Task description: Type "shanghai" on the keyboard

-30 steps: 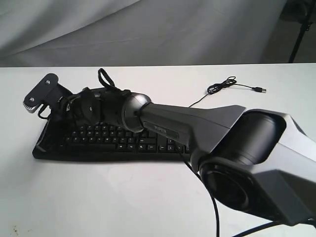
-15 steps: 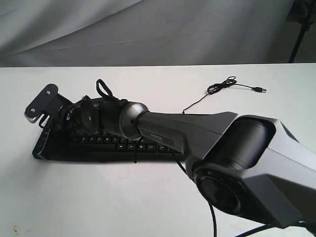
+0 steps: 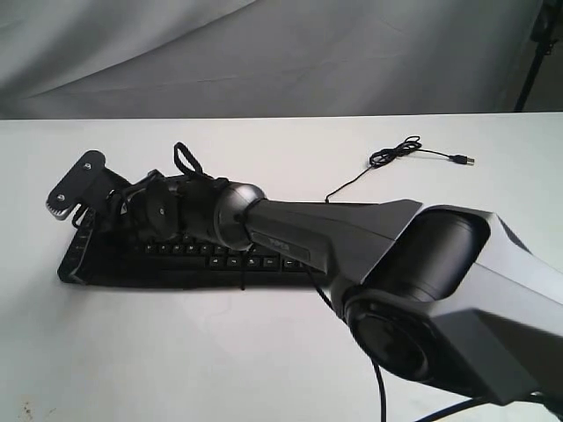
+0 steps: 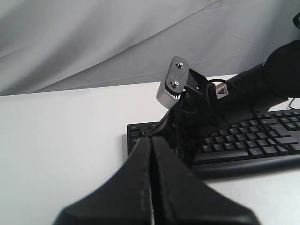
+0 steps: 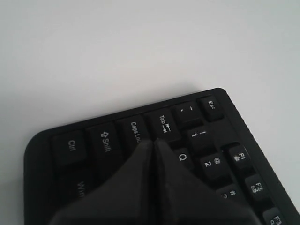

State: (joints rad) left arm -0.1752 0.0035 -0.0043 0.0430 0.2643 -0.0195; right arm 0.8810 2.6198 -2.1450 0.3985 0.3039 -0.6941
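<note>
The keyboard (image 3: 176, 260) lies flat on the table (image 3: 176, 352); right end effector (image 5: 153, 142) by its Caps Lock key (image 5: 135, 131), pinched closed, empty, guessing so it pokes like one finger; left end effector (image 4: 151, 139) closed too.

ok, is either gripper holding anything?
Nothing is held. The right gripper is shut and empty, its tip by Caps Lock and Tab on the keyboard; the left gripper is shut and empty too.

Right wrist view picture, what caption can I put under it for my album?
Closed right gripper tip at the black keyboard's corner, by the Caps Lock key and Tab key.
</note>
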